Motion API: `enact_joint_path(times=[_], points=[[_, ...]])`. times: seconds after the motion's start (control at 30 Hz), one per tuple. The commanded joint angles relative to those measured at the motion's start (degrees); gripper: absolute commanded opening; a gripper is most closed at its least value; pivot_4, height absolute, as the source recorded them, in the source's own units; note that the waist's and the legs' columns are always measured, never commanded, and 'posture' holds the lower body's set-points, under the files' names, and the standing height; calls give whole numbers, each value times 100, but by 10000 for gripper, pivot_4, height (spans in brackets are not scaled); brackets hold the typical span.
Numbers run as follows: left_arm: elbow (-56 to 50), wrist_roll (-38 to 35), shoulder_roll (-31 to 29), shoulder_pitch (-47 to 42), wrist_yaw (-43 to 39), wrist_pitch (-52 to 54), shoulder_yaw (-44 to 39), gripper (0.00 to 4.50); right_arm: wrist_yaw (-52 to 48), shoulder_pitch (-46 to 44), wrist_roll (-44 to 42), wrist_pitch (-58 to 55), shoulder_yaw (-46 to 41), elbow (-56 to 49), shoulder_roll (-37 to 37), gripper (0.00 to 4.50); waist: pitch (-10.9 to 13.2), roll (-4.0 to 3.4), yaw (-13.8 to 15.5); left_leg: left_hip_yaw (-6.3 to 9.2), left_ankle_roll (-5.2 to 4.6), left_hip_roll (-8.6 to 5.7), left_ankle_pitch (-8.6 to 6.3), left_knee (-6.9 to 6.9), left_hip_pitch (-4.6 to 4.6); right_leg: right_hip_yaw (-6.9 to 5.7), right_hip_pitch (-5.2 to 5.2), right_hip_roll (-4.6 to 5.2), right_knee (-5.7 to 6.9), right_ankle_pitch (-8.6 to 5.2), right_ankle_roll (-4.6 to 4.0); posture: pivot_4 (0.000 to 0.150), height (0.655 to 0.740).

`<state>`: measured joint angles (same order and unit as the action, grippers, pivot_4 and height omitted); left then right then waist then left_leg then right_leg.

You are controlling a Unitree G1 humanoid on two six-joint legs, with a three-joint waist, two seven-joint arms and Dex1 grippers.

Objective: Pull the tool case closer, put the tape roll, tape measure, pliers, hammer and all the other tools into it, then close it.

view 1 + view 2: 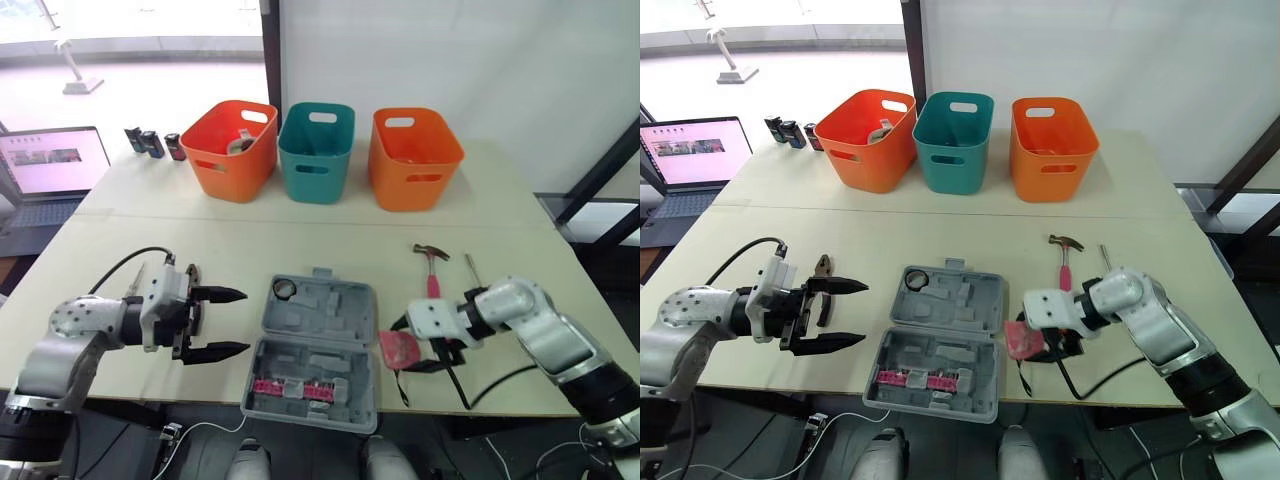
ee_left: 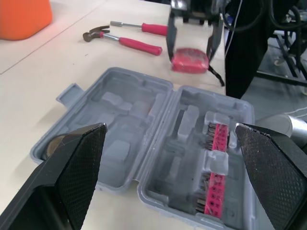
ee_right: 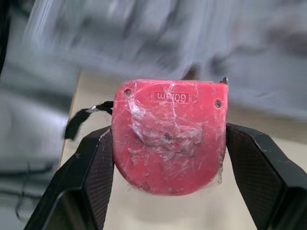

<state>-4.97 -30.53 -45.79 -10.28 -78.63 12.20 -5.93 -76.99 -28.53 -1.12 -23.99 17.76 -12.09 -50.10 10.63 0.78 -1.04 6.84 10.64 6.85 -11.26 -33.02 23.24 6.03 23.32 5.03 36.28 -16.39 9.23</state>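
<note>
The grey tool case (image 1: 315, 345) lies open at the front middle of the table, with red bit holders (image 2: 215, 172) in its near half. A tape roll (image 1: 284, 289) sits in the far left corner of the case. My left gripper (image 1: 215, 323) hovers open just left of the case, fingers pointing at it. Dark pliers (image 1: 822, 268) lie on the table behind it. My right gripper (image 1: 425, 350) is shut on the red tape measure (image 3: 168, 134), just right of the case. Behind it lie a red-handled hammer (image 1: 432, 262) and a screwdriver (image 1: 470, 268).
Two orange baskets (image 1: 235, 150) (image 1: 412, 158) and a teal one (image 1: 316, 152) stand in a row at the back. A laptop (image 1: 50, 165) and small dark containers (image 1: 150, 143) are at the back left. A black cable (image 1: 465, 385) trails by the right arm.
</note>
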Motion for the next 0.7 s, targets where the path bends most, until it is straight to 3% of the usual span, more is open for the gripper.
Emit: enact_joint_path(times=[0.03,0.23,0.43,0.7], points=[[5,6,-25,-108,-6,-48,-24,45000,328,-678,190,-1210,185,-446,258,30051,0,0,5,0,0,0,0,0,1,0,1,0,0,0,0,1500,7400],[111,73,62,-204,20,-124,65,45000,669,-1894,689,-2558,1250,199,1013,30051,0,-1,5,0,0,0,0,1,7,0,8,0,2,0,1,1500,7400],[165,135,131,-215,48,-169,76,45000,876,-2610,1196,-2283,2056,1195,1512,30051,1,-1,-3,0,-1,0,0,1,11,-1,14,0,4,8,14,1500,7400],[100,81,130,-97,91,-144,22,45000,849,-2806,1542,-2050,2479,1867,1814,30051,1,-2,-18,0,-1,0,0,2,11,-2,16,0,7,9,18,1500,7400]])
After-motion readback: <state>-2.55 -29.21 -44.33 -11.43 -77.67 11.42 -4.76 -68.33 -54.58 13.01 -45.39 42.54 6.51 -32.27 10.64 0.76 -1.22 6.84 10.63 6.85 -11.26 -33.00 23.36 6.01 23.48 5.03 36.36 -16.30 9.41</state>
